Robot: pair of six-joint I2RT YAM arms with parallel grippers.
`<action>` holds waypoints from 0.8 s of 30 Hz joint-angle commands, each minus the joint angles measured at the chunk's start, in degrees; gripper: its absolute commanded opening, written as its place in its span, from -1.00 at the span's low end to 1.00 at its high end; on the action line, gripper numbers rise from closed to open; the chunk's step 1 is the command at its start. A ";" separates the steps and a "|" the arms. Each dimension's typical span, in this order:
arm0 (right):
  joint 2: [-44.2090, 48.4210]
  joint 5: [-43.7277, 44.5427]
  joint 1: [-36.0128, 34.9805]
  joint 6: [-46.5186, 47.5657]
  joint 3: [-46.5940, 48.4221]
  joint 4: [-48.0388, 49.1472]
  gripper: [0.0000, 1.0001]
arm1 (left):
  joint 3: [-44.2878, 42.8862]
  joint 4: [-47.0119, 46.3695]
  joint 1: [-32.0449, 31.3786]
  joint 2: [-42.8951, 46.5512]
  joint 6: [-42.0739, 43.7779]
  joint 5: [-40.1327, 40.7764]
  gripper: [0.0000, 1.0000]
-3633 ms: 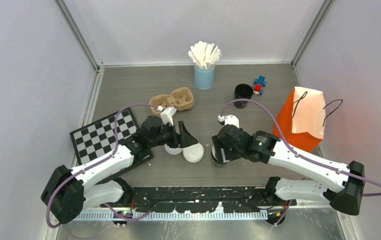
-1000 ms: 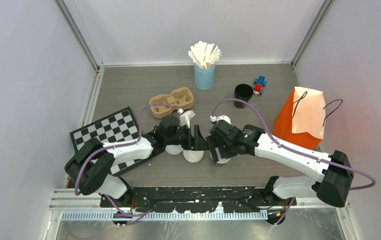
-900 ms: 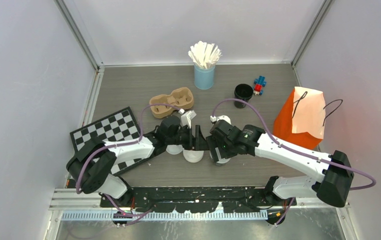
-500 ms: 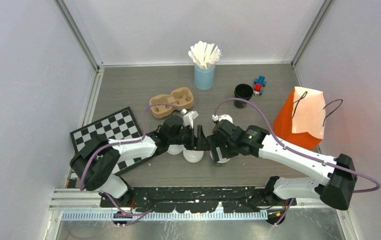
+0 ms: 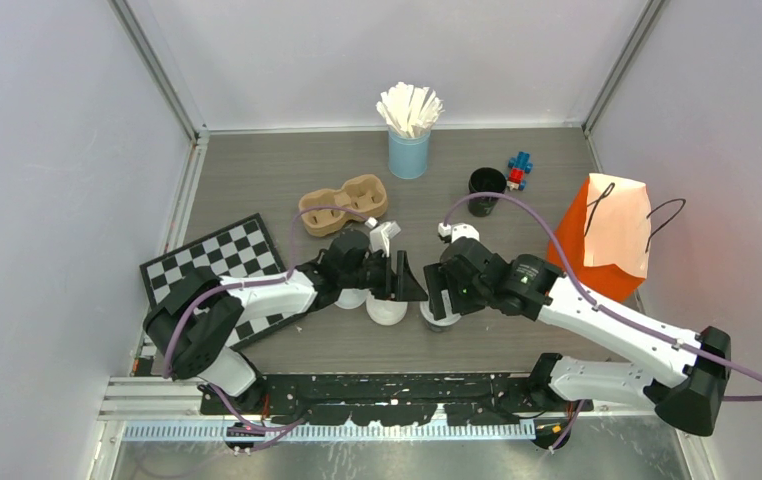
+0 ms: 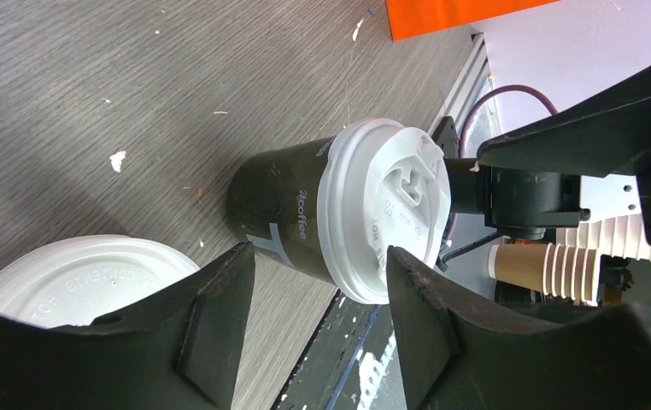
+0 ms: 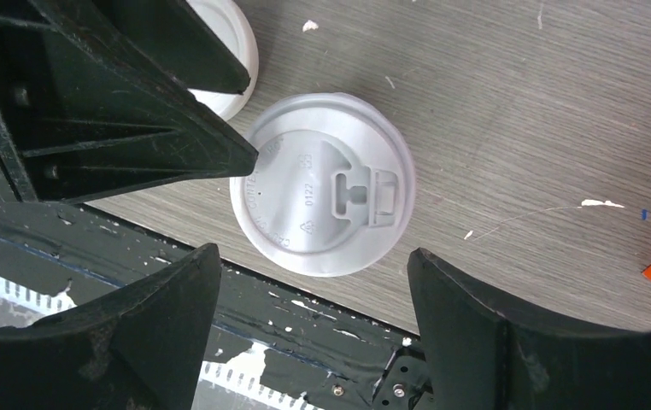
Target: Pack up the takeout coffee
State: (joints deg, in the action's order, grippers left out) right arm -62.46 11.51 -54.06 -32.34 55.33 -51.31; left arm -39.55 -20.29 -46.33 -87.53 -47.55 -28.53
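A black takeout coffee cup with white print and a white sip lid stands near the table's front edge; it also shows in the top view. My right gripper hangs open above it, with a finger on each side of the lid and not touching it. My left gripper is open and reaches in from the left, with the cup between and just beyond its fingertips. One left fingertip is at the lid's rim. Two more lidded cups stand just to the left.
A brown two-cup carrier lies behind the left gripper. An orange paper bag stands at the right. At the back are a lidless black cup, a small toy and a blue cup of stirrers. A checkerboard lies at the left.
My left gripper has reached right, past the middle cup, to the cup under my right gripper. My right gripper is still above that cup. The cups have not moved.
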 commanded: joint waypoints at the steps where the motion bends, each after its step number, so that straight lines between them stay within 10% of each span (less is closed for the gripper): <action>1: 2.56 1.90 1.69 -1.13 -0.58 0.12 0.66 | -2.45 -0.49 -0.41 -0.49 1.67 0.23 0.17; 24: 7.19 -2.20 7.39 -3.26 -13.18 8.98 0.35 | -3.24 3.34 -3.98 -2.69 4.39 2.92 -0.19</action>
State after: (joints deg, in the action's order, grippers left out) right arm -55.86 8.64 -47.00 -34.09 43.38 -43.33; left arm -41.67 -18.04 -49.28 -88.82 -45.25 -27.16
